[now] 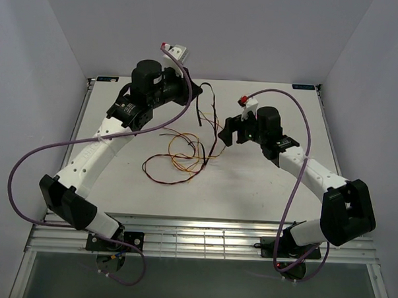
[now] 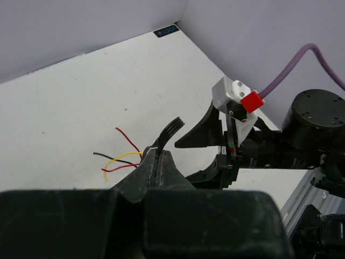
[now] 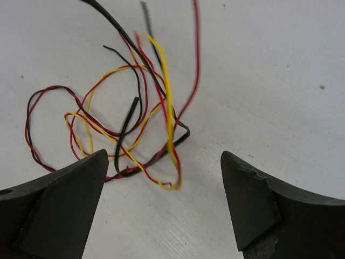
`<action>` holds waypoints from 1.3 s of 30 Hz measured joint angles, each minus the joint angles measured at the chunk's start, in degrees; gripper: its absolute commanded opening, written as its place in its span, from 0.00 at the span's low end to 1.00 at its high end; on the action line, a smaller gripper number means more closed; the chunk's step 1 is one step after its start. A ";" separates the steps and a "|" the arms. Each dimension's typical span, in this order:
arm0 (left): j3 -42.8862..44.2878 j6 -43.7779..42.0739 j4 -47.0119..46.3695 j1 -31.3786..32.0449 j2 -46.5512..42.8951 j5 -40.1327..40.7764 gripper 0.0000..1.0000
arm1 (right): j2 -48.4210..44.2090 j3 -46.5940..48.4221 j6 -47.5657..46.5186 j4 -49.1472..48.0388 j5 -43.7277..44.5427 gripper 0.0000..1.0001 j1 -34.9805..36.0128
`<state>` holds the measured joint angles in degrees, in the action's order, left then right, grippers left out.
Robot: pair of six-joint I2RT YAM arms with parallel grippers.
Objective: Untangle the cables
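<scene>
The cables lie as a loose tangle of red, yellow, black and dark red-brown wires on the white table, between the two arms. My left gripper is at the far middle, shut on a black cable whose end sticks out past the jaws; free red, yellow and black wire ends show beside the left gripper. My right gripper is open and empty, just right of the tangle. In the right wrist view the tangle lies ahead of the open right gripper, its nearest yellow and red loop between the fingers.
Purple-grey walls close the table in on three sides. A slatted metal strip runs along the near edge by the arm bases. The right arm's wrist with its white and red camera mount shows close to the left gripper.
</scene>
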<state>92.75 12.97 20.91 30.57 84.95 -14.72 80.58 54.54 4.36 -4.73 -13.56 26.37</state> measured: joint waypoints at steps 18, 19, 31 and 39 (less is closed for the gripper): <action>-0.02 2.08 -2.16 0.04 -7.76 1.88 0.00 | 9.38 6.16 1.51 -5.35 -1.57 0.98 0.00; -0.02 2.10 -2.21 0.04 -8.39 2.36 0.00 | 9.44 5.97 1.25 -5.42 -1.55 0.98 0.00; -0.02 2.60 -2.89 0.04 -11.02 6.43 0.00 | 21.09 6.21 -1.01 -2.54 -2.03 0.08 0.00; 1.88 1.18 0.48 0.24 -9.60 32.76 0.00 | 12.46 5.33 1.25 0.15 1.75 0.08 -2.71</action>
<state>94.63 14.15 21.39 30.81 75.35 18.04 93.03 59.88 5.61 -4.58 -11.81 23.66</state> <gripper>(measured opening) 0.020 0.081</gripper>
